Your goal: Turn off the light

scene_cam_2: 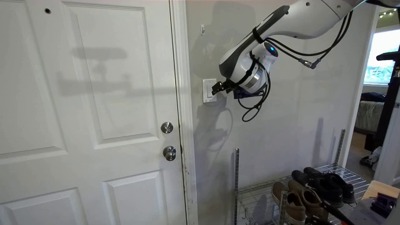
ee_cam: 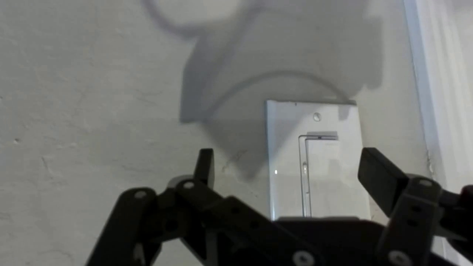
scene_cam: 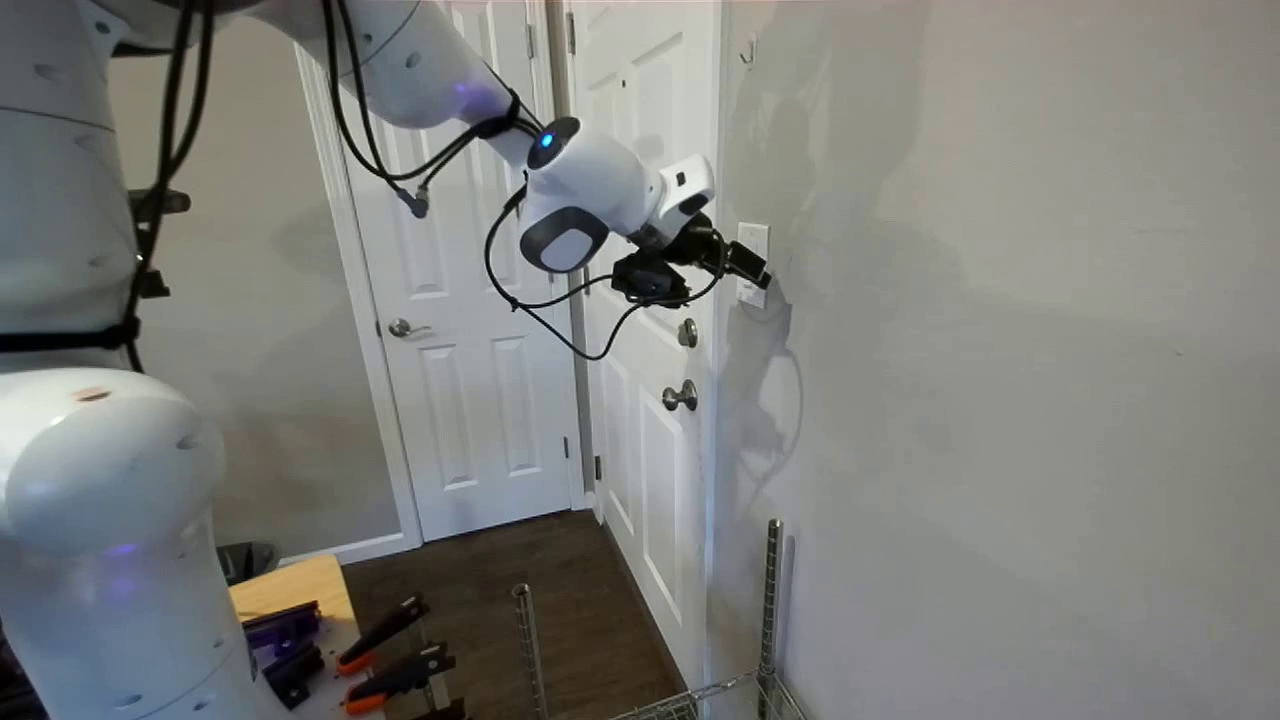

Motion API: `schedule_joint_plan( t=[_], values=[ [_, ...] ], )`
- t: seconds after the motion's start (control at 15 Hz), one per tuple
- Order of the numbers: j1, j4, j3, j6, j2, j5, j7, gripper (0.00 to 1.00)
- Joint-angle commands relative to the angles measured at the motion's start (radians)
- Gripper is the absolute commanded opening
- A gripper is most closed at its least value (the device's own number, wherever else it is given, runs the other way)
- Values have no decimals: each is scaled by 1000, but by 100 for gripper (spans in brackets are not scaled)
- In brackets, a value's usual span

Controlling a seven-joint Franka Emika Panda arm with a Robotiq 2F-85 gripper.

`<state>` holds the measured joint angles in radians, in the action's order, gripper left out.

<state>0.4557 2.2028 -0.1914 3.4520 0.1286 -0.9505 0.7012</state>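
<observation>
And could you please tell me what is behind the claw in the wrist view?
Behind the claw are the white switch plate, wall and door trim. Of the plate, one end with its screw shows; the opposite end is covered.

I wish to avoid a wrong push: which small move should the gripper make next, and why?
I would probably close the gripper: in the wrist view its fingers stand apart, and the paddle of the white switch plate shows between them, so neither seems lined up to press it. Together they might make a narrower pusher.
</observation>
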Motion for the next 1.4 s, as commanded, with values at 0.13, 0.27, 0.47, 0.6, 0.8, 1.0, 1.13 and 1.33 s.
schedule_joint_plan(
  t=[0.13,0.27,0.47,0.6,0.8,1.0,1.13,1.33],
  values=[
    [240,-98,-216,7,103,-138,33,100],
    [352,-129,-328,6,145,-188,15,100],
    [522,-162,-493,6,213,-254,-6,100],
    [610,-170,-571,7,250,-292,-22,100],
    [687,-135,-620,6,247,-344,-28,100],
    [706,-109,-620,4,204,-368,-58,100],
    [744,-120,-676,1,225,-386,-74,100],
    [789,-125,-751,2,239,-396,-93,100]
  ],
)
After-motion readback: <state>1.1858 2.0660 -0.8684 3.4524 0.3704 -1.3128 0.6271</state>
